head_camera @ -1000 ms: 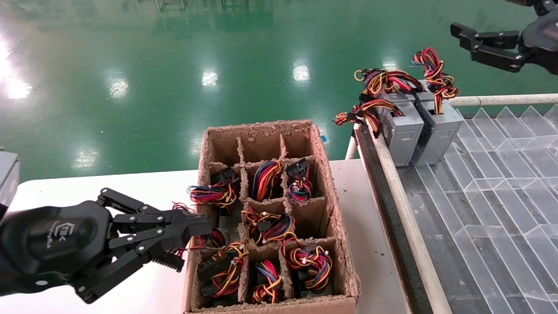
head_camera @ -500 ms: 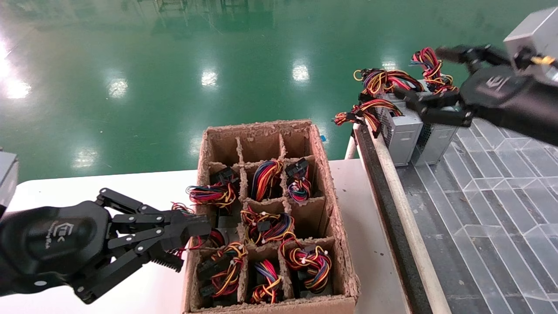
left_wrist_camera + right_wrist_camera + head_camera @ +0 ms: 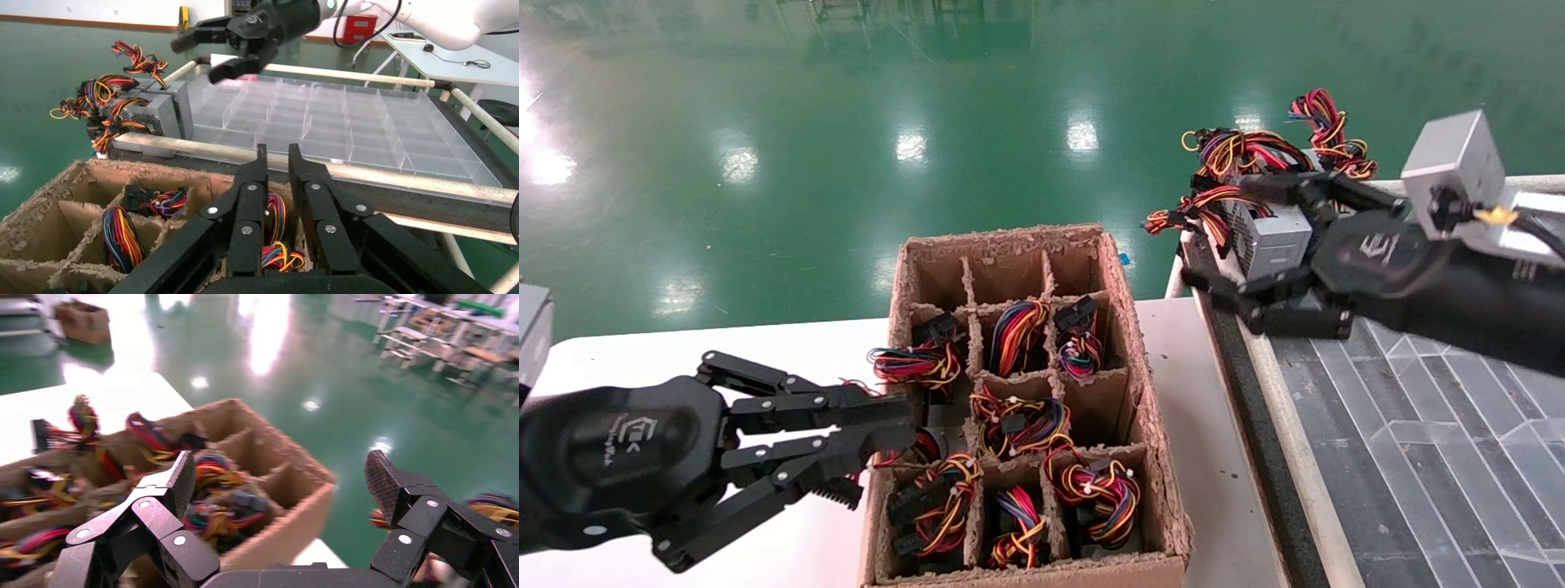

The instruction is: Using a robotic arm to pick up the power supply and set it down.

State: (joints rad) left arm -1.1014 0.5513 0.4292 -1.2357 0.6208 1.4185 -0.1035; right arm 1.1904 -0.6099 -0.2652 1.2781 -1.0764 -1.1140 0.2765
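From the head view I see my right claw [image 3: 1238,249] spread wide, empty, beside the power supply [image 3: 1275,245] on the tray [image 3: 1418,392] edge. My left claw [image 3: 278,162], nearly closed, hovers over the cardboard box [image 3: 79,184].

Glossy black arms [image 3: 609,457], white logos, silver screws

Nearly closed left claw [image 3: 278,160] above carton [image 3: 73,184]
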